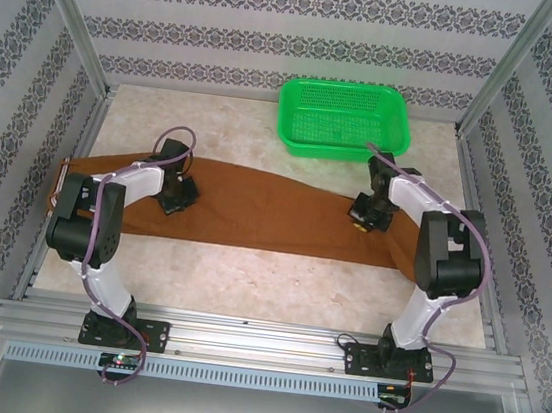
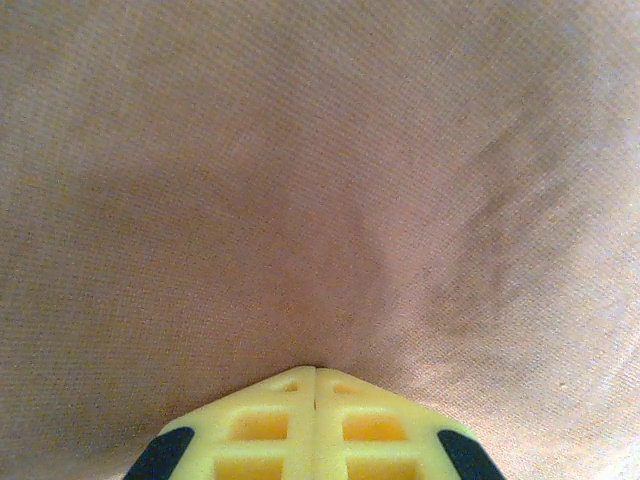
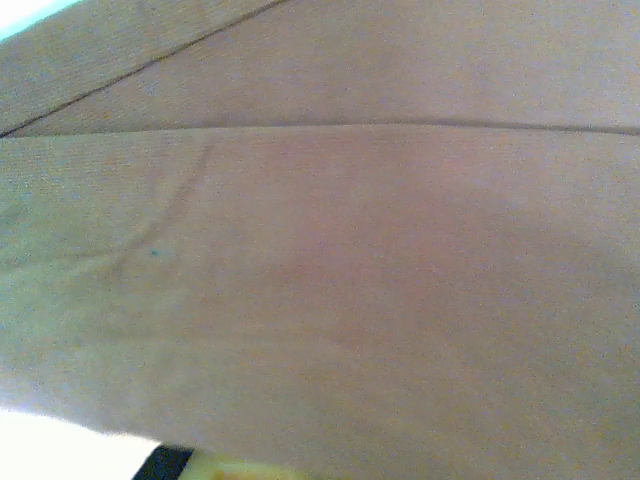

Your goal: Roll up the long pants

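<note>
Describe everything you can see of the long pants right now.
The long pants are rust-brown, finely woven soft cloth, lying flat and unrolled in a long band across the table, left to right, their left end reaching the table's left edge. The right wrist view shows straight fold or seam lines. The left gripper, shut, meets the cloth amid faint creases; the right gripper sits down on it near the other end.

Long pants (image 1: 275,212) span table (image 1: 248,274) — basket (image 1: 344,119) behind (toward right).
</note>
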`<state>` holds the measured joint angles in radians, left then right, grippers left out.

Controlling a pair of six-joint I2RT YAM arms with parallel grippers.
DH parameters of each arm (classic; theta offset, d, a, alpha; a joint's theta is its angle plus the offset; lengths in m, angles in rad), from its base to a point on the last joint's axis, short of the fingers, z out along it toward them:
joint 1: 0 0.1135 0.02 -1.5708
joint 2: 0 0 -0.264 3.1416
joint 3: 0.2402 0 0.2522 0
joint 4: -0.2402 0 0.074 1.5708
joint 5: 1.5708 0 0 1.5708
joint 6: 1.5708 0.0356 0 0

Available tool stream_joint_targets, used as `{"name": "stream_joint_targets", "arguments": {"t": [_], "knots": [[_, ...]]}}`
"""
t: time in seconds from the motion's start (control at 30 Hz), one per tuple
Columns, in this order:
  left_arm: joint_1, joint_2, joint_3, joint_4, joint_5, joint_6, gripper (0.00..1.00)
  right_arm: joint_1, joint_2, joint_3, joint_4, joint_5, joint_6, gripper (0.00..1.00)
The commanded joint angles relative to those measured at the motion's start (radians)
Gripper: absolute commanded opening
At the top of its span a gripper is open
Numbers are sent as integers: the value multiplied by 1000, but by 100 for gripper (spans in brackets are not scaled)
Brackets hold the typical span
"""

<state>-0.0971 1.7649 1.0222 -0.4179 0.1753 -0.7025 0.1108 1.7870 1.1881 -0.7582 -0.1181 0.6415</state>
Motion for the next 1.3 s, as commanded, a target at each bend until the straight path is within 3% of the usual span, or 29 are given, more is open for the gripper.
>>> {"name": "stream_joint_targets", "arguments": {"t": [0.0,0.03,0.1,0.3,0.43,0.83,1.27], "knots": [[-3,37,4,-38,-42,44,0,-65,-211,-37,-43,19,20,34],[-2,33,6,-42,-42,51,0,-92,-265,-50,-48,16,27,47],[-3,31,3,-51,-38,60,0,-162,-359,-76,-64,16,20,63],[27,-18,-107,-51,-67,-28,0,-422,-397,-125,-133,7,-44,67],[62,-54,-176,-21,-47,-71,0,-514,-342,-143,-142,15,-79,68],[63,11,-86,-33,-6,24,0,-527,-146,-141,-134,98,-109,69],[63,-24,-146,-5,-36,44,0,-546,76,-1,-116,181,-120,66]]}}
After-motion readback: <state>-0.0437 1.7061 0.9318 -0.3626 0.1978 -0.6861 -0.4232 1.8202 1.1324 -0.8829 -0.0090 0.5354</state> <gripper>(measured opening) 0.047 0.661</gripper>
